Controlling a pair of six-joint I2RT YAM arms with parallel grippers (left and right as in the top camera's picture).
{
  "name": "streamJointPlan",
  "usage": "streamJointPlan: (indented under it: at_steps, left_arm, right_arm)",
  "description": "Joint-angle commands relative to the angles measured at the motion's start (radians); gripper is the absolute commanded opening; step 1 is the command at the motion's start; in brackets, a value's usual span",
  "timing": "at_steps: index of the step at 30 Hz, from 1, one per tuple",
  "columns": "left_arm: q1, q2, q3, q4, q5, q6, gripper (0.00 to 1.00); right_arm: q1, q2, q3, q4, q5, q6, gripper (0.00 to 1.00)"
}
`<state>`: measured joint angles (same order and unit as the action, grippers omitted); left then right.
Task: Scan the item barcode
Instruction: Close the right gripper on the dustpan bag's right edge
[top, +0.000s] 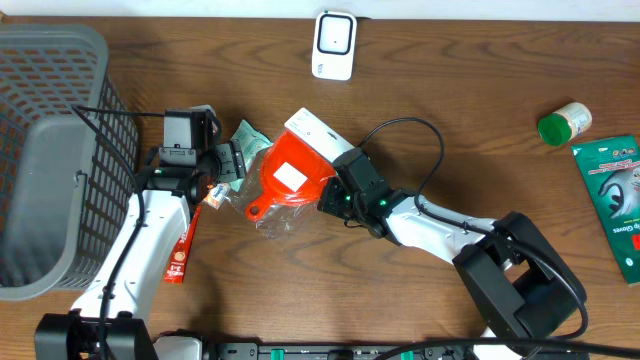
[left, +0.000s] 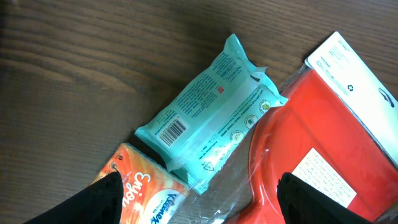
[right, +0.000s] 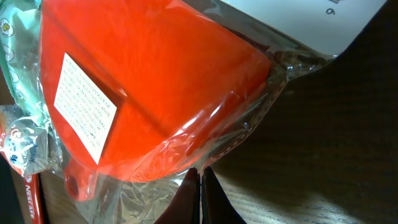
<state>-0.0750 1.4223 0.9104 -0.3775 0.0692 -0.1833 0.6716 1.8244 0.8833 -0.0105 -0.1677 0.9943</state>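
Judging by how things lie, the scan is at its very start. The wooden surface (top: 480, 90) carries a grey basket (top: 40, 60) at its left end, and near the middle, just right of the left arm, lies the task's thing, a red packaged item (top: 290, 175) in clear wrap with a white card header. It rests flat on the surface, not lifted.

The right gripper (right: 200, 177) is clenched at the item's near edge, its fingers pressed together on the loose clear wrap as far as the wrist view shows, so a grasp looks made but nothing more. The left gripper (left: 199, 180) is released, its jaws wide apart and holding nothing, hovering over a teal wipes pack (left: 211, 118) and an orange tissue pack (left: 146, 193) that lie just beside the red item.

What I take to be the scanner (top: 334, 45), a small white unit, stands well apart at the far edge of the surface. A white label (right: 84, 106) on the red face shows only fine print, and I cannot tell whether it bears a barcode. Lifting, turning the code outward and presenting it to the scanner all remain.
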Motion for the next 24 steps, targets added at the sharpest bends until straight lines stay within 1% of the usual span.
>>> streamJointPlan:
  at_steps: [1, 5, 10, 18, 24]
  left_arm:
    - [-0.003, 0.006, -0.013, 0.002, -0.001, 0.006, 0.79]
    - [-0.003, 0.007, -0.013, 0.002, -0.001, 0.006, 0.79]
    - [-0.003, 0.007, -0.013, 0.002, -0.001, 0.006, 0.79]
    - [-0.003, 0.007, -0.013, -0.006, 0.005, 0.006, 0.79]
    - [-0.003, 0.023, -0.013, -0.01, 0.14, 0.063, 0.79]
  right_arm:
    - [-0.013, 0.005, -0.001, 0.001, -0.01, -0.037, 0.01]
    - [-0.018, -0.003, 0.0, 0.029, -0.074, -0.097, 0.01]
    - [-0.018, -0.056, 0.0, 0.031, -0.074, -0.161, 0.01]
    - [-0.018, -0.109, 0.0, -0.039, -0.025, -0.181, 0.01]
    - [-0.018, -0.112, 0.0, -0.123, -0.016, -0.18, 0.01]
